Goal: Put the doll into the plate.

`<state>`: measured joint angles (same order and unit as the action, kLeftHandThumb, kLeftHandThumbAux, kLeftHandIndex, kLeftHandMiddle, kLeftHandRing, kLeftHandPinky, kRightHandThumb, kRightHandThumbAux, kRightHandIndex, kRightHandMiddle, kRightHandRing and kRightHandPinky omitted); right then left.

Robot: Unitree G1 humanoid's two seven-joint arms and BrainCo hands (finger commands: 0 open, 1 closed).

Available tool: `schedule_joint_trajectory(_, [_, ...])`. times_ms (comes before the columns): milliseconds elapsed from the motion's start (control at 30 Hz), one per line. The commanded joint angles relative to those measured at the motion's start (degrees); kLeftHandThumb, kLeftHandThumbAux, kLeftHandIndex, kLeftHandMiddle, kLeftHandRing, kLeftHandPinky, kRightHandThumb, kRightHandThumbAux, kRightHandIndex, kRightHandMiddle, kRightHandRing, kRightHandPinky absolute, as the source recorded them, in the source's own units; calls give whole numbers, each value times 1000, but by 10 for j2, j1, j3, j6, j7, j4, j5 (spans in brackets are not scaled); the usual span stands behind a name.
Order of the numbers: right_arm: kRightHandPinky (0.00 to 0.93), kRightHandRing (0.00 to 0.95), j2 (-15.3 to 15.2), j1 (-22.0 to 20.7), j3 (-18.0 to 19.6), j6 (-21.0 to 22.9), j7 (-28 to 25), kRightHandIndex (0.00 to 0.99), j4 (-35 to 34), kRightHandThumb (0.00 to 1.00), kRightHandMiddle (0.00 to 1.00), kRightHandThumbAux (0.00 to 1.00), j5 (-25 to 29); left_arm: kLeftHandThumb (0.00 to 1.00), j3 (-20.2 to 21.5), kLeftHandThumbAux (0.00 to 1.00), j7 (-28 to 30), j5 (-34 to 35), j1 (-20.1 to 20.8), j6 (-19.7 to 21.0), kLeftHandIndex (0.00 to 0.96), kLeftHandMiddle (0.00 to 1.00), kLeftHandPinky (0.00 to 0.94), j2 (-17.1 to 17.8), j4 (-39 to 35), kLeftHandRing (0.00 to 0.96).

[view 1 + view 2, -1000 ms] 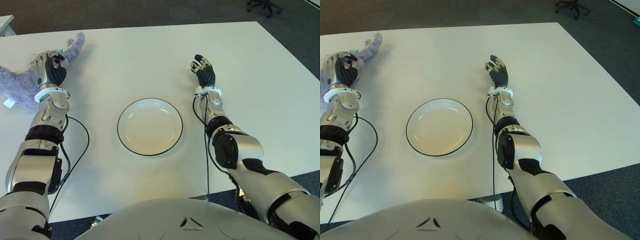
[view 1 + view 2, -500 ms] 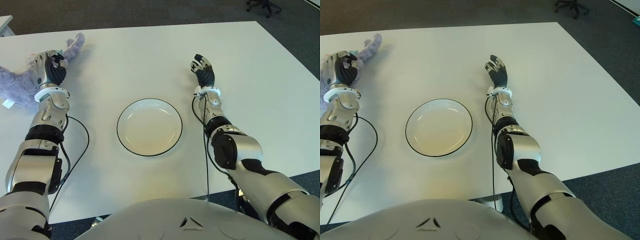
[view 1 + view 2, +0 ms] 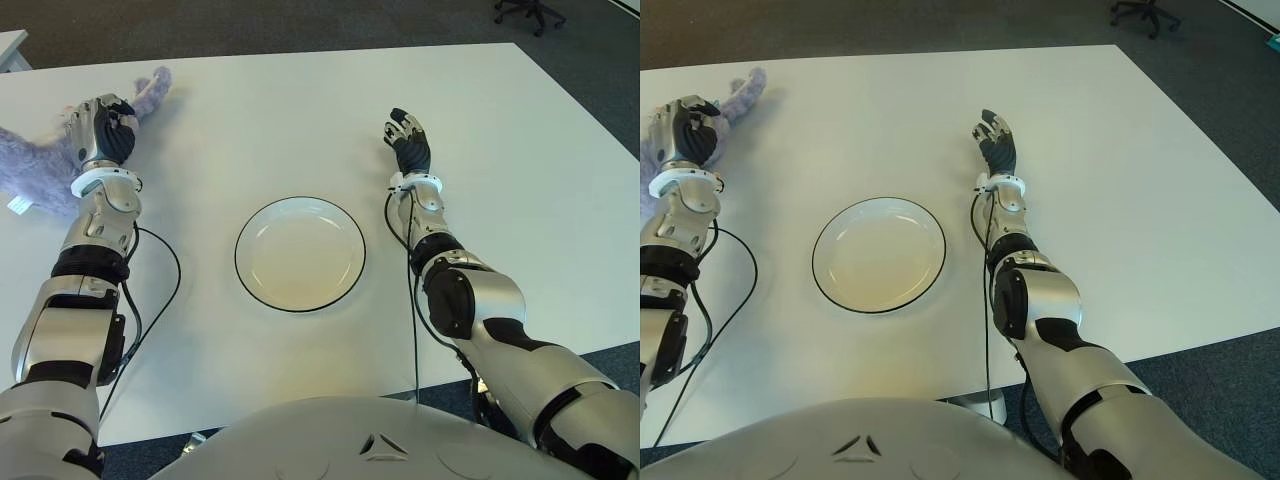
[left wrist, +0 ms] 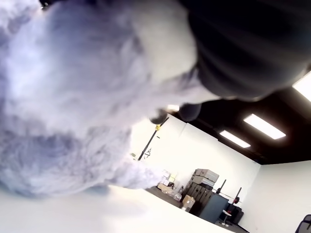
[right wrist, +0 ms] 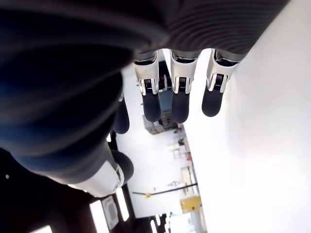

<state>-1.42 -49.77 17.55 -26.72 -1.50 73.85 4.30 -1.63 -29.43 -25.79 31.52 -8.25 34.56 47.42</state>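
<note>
Setting: white worktop is filling most of both eye views, with dark carpet running beyond its far and right edges; a wheeled office chair is showing on the carpet at the far right.
Doll: fuzzy lavender doll is lying on the worktop at the far left, well apart from the plate; one fuzzy limb is reaching out toward the far edge, past the left hand. A small white tag is showing at its near edge.
Doll, close up: in the left wrist view, pale purple fur is filling most of the picture and pressing right up against the dark palm.
Left hand: left hand is sitting on top of the doll, fingers curling down into the fur; whether they are actually closing on it or only lying against it, cannot tell.
Plate: round white plate with a thin dark rim is lying flat near the middle of the worktop, between the two arms, with nothing in it.
Right hand: right hand is showing beyond and to the right of the plate, fingers spread and holding nothing; its wrist view is showing the fingertips extended and apart.
Cables: black cables are trailing along both forearms, the left one looping over the worktop.
</note>
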Motion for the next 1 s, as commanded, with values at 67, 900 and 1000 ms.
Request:
schedule_joint_trajectory(67, [140,113,24,34,-12,29,11,200,19,612,138,786,-8,854,-14,643,16,-7,19,-11,442,574,612,-3,0,600])
schedule_joint_trajectory(900, [134,114,24,31,-10,47,6,171,12,571,124,854,3,847,-50,651,12,-22,66,-2,445,489,614,-35,-9,664])
schedule_joint_trajectory(1000, [134,114,24,30,-10,47,6,171,12,571,124,856,3,847,-53,651,9,-27,74,4,445,489,598,-41,-7,657])
